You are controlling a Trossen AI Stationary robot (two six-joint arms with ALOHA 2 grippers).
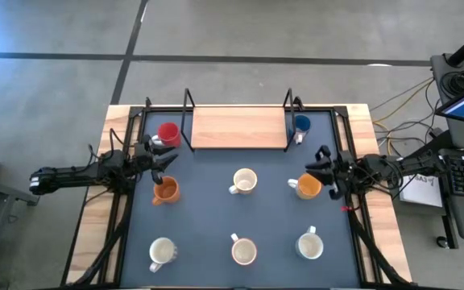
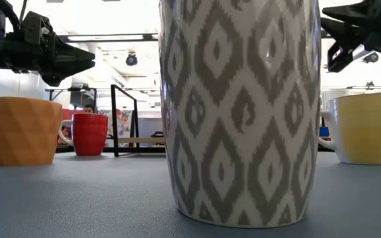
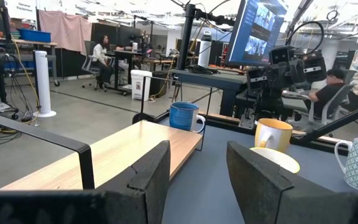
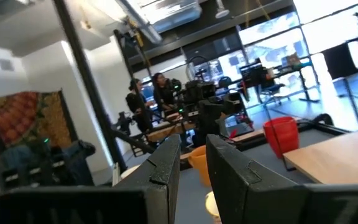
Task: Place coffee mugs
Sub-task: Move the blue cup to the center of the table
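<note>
Coffee mugs, small round ceramic w/ side handles, stand upright and spread over the dark tabletop (image 1: 208, 209). Red mug (image 1: 168, 133) sits far left, just beside the left end of the light wooden shelf board on its black metal frame (image 1: 238, 127); blue mug (image 1: 301, 125) far right at the board's other end. Orange mug (image 1: 166, 190) mid left, white mug (image 1: 245, 182) centre, yellow-orange mug w/ orange inside (image 1: 308, 186) mid right. Near row: three white/cream mugs, left (image 1: 162, 253), middle (image 1: 244, 251) w/ a grey diamond pattern, right (image 1: 310, 244).

Left end effector (image 1: 165, 159) hovers between the red and orange mugs, fingers part open, holding nothing. Right end effector (image 1: 322, 169) hovers just beside the yellow-orange mug; fingers stand a narrow gap apart in its wrist view, nothing between them.

Handling, as a judgement: the mugs are rigid, glazed so prob. slippery, moderately heavy for their size, and will chip if knocked or dropped. Best hold is prob. across the rim wall, one finger inside and one outside, away from the handle; the handle itself looks too small for a steady pinch. Set down gently, esp. near the shelf frame.
</note>
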